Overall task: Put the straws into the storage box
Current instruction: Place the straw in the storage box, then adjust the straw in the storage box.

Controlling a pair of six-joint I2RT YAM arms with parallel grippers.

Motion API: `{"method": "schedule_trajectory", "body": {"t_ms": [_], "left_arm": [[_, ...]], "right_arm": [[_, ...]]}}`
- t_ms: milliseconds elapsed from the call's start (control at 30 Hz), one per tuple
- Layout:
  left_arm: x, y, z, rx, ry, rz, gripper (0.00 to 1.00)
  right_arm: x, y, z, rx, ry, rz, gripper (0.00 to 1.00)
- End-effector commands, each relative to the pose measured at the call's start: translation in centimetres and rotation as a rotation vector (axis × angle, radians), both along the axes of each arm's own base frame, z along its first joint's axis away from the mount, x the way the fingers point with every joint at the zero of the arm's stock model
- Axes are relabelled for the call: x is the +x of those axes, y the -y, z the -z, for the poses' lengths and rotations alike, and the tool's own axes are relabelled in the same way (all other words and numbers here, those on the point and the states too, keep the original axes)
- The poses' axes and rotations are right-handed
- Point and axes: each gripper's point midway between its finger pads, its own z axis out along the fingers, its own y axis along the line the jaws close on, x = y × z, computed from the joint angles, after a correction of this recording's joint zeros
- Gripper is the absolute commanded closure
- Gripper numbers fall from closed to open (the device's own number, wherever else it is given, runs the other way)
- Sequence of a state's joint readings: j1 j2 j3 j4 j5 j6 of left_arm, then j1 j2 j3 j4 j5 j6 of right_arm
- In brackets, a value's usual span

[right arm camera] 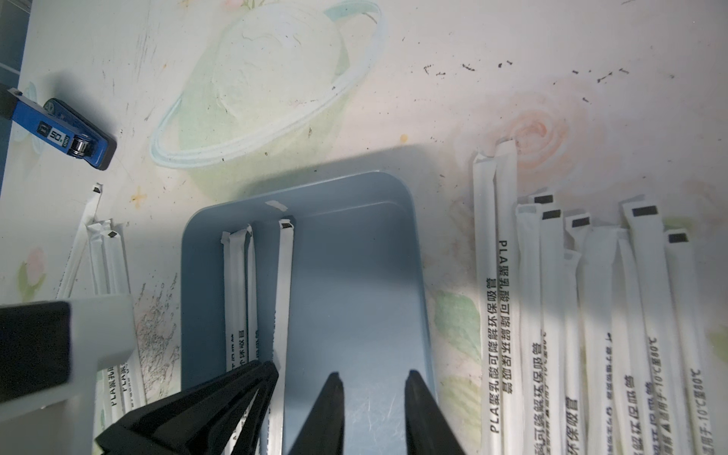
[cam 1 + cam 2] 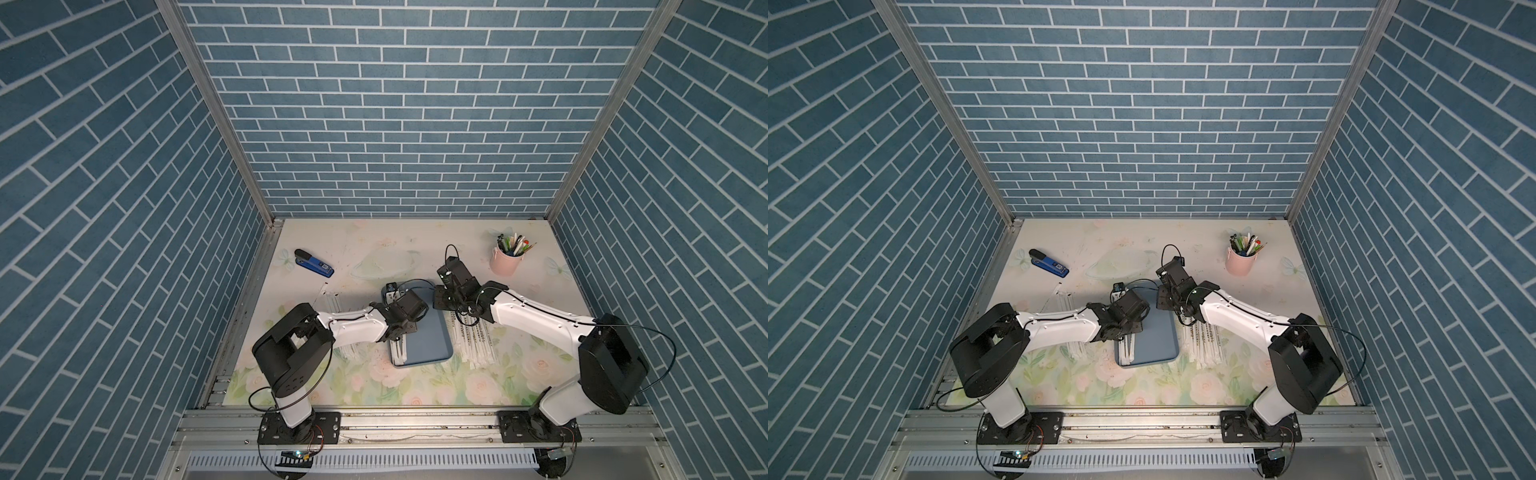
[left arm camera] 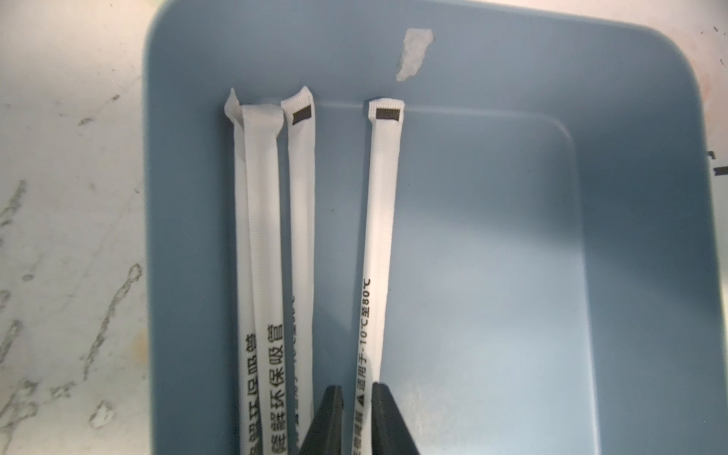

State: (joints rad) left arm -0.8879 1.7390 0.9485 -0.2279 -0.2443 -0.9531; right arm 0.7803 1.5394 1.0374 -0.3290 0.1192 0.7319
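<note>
Currently straddling one of the straws (image 3: 384,197) with the left claw (image 3: 357,394), narrowly parted and apparently loose around it rather than pinching. Lying lengthwise in the storage box (image 3: 512,275), alongside three others near one long wall. Hovering above the same box with the right claw (image 1: 372,378), partly open, gripping nothing. Heaped on the counter (image 1: 433,78) to either side: many more.
</note>
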Motion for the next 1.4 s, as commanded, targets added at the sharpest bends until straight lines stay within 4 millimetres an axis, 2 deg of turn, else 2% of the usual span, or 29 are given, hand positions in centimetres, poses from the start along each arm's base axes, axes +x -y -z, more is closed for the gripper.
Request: {"method": "schedule_trajectory", "body": {"t_ms": [0, 133, 233, 333, 433, 600, 733, 833, 1067, 1367], "left_arm": [[0.2, -0.3, -1.3, 0.016, 0.022, -0.002, 0.8], [0.4, -0.2, -3.4, -0.013, 0.055, -0.005, 0.8], [0.9, -0.3, -6.6, -0.043, 0.124, -0.001, 0.76], [1.5, -2.2, -9.9, -0.022, 0.227, -0.031, 0.62], [2.0, -5.6, -12.0, 0.004, 0.303, -0.091, 0.51], [1.8, -12.3, -11.8, 0.035, 0.305, -0.205, 0.47], [1.2, -15.0, -11.2, 0.039, 0.302, -0.252, 0.46], [0.8, -15.5, -10.5, 0.037, 0.289, -0.264, 0.45], [0.5, -15.3, -9.8, 0.015, 0.276, -0.262, 0.43], [0.3, -15.3, -9.7, 0.011, 0.271, -0.256, 0.42]], "right_arm": [[0.0, -0.1, 0.1, -0.016, 0.007, -0.026, 0.72], [0.2, 1.0, 0.1, -0.042, 0.007, -0.017, 0.74], [-0.1, 0.7, 0.2, -0.027, -0.011, -0.047, 0.79], [-0.9, -1.5, 0.8, 0.015, -0.033, -0.086, 0.81], [-1.4, -4.2, 1.6, 0.022, -0.046, -0.112, 0.83], [-1.0, -6.8, 3.8, 0.028, -0.065, -0.106, 0.86], [-0.5, -8.0, 5.0, 0.019, -0.071, -0.116, 0.87], [-0.3, -8.7, 6.1, 0.008, -0.087, -0.123, 0.87], [-0.5, -10.2, 7.7, -0.006, -0.115, -0.152, 0.87], [-0.9, -11.5, 8.2, -0.002, -0.127, -0.175, 0.88]]}}
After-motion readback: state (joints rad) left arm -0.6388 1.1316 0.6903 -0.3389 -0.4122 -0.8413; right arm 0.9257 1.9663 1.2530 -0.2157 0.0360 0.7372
